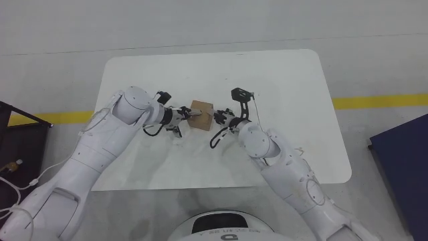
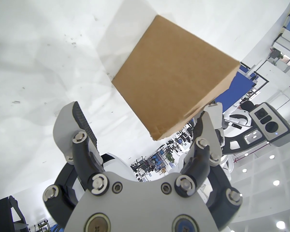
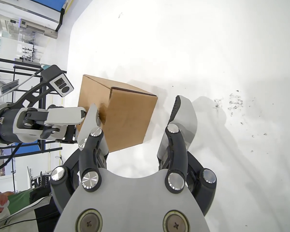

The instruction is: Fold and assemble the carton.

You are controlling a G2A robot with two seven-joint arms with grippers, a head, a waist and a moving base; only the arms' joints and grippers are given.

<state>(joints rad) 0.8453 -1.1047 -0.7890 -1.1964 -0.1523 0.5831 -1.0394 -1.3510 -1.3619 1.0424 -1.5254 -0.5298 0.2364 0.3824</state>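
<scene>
**A:** Where's the carton point(image 1: 202, 115) at?
**B:** Middle of the table point(image 1: 281, 94), looks boxed up. The left gripper point(image 1: 189, 114) is at its 9 o'clock and the right gripper point(image 1: 221, 118) at 3 — both spread wide, clamping nothing, probably bracing it square.

White table point(image 1: 281, 80) w/ rounded corners; brown carton point(image 1: 201, 114) sits on it, near mid

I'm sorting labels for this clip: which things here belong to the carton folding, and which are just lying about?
Job in hand:
carton
left gripper, open, beside it
right gripper, open, on the other side
table under it

Just lying about, all on the floor:
black cart
dark blue panel
yellow floor line
</scene>
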